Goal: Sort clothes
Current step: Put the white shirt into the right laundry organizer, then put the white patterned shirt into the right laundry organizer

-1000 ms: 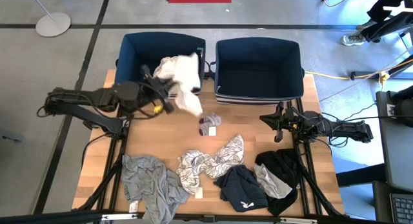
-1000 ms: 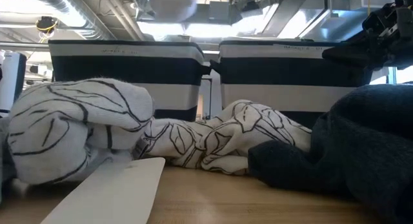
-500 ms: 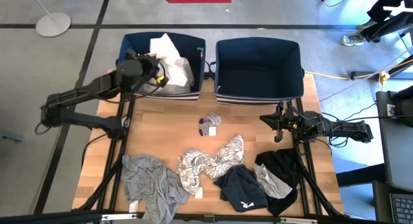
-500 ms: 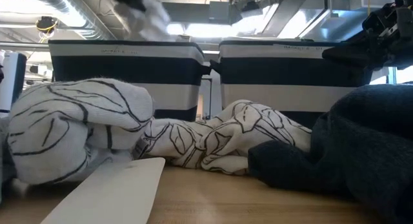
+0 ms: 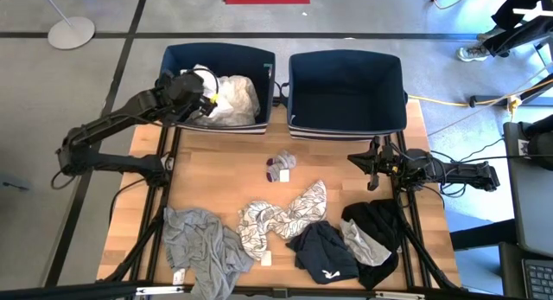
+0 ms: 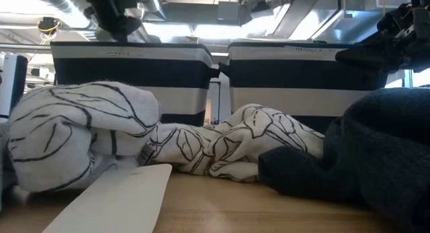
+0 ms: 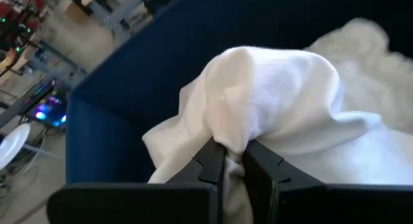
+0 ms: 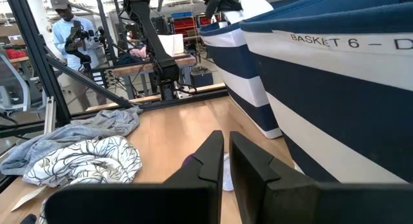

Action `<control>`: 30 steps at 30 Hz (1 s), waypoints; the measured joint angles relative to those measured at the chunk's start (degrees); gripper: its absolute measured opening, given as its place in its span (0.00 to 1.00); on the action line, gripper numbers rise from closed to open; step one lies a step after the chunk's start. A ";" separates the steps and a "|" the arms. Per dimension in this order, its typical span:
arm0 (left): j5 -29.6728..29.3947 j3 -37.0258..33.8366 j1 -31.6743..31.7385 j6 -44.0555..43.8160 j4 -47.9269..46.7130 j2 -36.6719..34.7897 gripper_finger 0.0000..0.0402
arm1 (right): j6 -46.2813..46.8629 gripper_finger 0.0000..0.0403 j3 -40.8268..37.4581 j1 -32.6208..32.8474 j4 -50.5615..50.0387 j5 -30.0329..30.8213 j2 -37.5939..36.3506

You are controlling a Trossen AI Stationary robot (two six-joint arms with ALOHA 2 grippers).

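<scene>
The left hand (image 7: 233, 162) is pinching a white cloth (image 7: 271, 101) inside the left bin (image 5: 173, 62) at the table's back edge, maybe touching the pile, while the right hand (image 5: 373, 169) is waiting, fingers together.

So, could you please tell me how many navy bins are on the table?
2: the left bin holds white clothes; the right bin, beside it, looks empty.
</scene>
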 joint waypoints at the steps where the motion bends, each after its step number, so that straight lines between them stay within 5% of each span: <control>1: 0.01 0.00 0.31 0.09 -0.51 0.43 0.06 | 0.01 0.07 0.00 0.00 0.00 0.00 0.00; 8: 0.36 -0.02 1.53 0.03 -2.13 3.07 0.12 | 0.01 0.07 0.00 0.00 0.00 -0.02 0.00; 17: 0.98 -0.01 1.86 -2.44 -2.48 4.93 0.36 | 0.01 0.07 0.00 0.02 0.00 -0.02 0.00; 26: 17.38 8.63 -0.42 -5.11 -2.87 2.79 0.51 | 0.01 0.07 0.00 0.01 -0.02 -0.02 0.00; 30: 30.13 10.23 -4.85 -7.28 1.47 1.65 0.53 | 0.01 0.07 0.00 0.01 -0.02 -0.02 0.00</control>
